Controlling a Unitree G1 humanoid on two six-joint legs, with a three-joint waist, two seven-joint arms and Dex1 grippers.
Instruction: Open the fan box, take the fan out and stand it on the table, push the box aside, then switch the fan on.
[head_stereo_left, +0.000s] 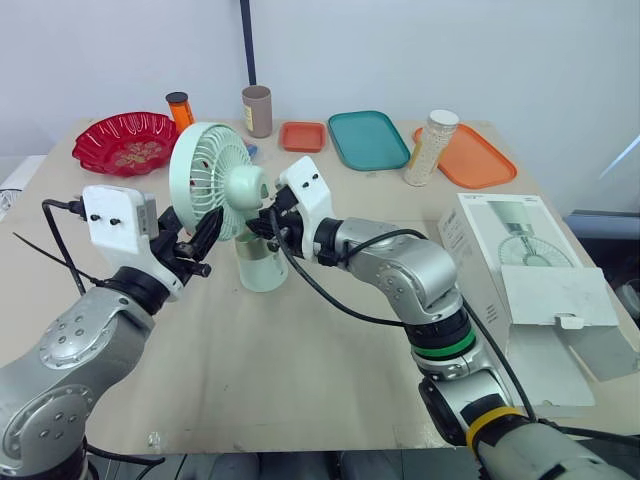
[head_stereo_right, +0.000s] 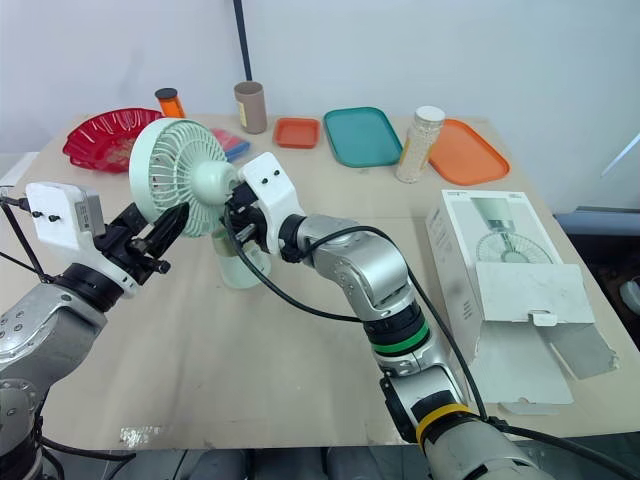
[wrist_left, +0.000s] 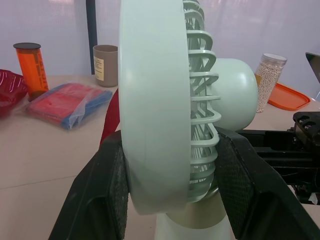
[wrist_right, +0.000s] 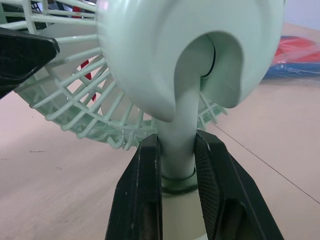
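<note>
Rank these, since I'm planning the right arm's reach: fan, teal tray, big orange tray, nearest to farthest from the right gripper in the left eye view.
1. fan, clamped at its stem by the right gripper.
2. teal tray, at the table's far side, centre-right.
3. big orange tray, toward the far right corner.

no legible text; print on fan box (head_stereo_left: 530, 290), cup label (wrist_left: 100, 68) unreadable.

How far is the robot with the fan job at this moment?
Done: the box lies open on the right side of the table, and the fan is out, its base apparently resting on the table. In hand: the left gripper clamps the fan's head, and the right gripper clamps its neck. Left: let go and switch it on; I cannot tell whether the blades turn.
</note>
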